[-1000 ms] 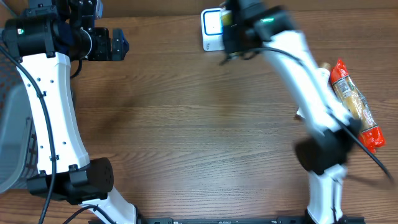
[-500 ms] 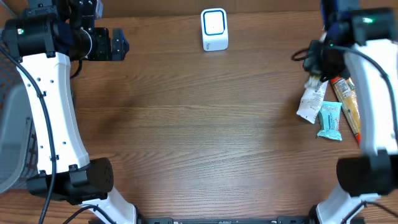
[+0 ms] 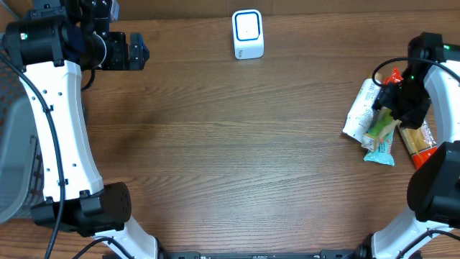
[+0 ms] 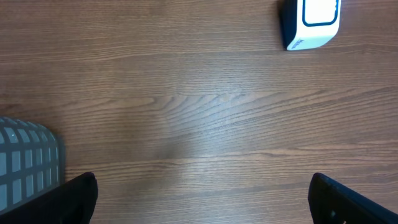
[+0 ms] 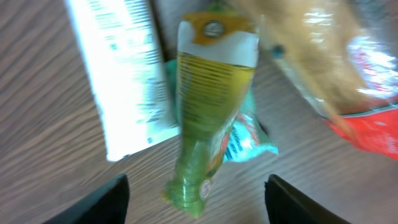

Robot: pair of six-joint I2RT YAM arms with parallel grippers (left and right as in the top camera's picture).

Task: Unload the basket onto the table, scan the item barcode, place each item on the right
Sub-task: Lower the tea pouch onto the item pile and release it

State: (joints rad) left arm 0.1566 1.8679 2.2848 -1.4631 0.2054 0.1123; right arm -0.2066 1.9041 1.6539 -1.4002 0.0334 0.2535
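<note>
Your R fingers (image 5: 102, 200) stand spread, green pouch (image 5: 211, 106) loose btwn them.
Pouch lies on white packet (image 5: 121, 74) & teal packet (image 5: 249, 140) by desk's (image 3: 230, 158) R edge; scanner (image 3: 248, 34) well apart at far edge. L fingers (image 4: 59, 200) spread wide.

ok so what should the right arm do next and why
Probably lift the right end effector straight up, clear of the packets. Its jaws stand open on either side of the green and yellow packet, which lies across the teal packet and was not lying there a moment ago, just after the arm left the scanner. It looks scanned and released.
</note>
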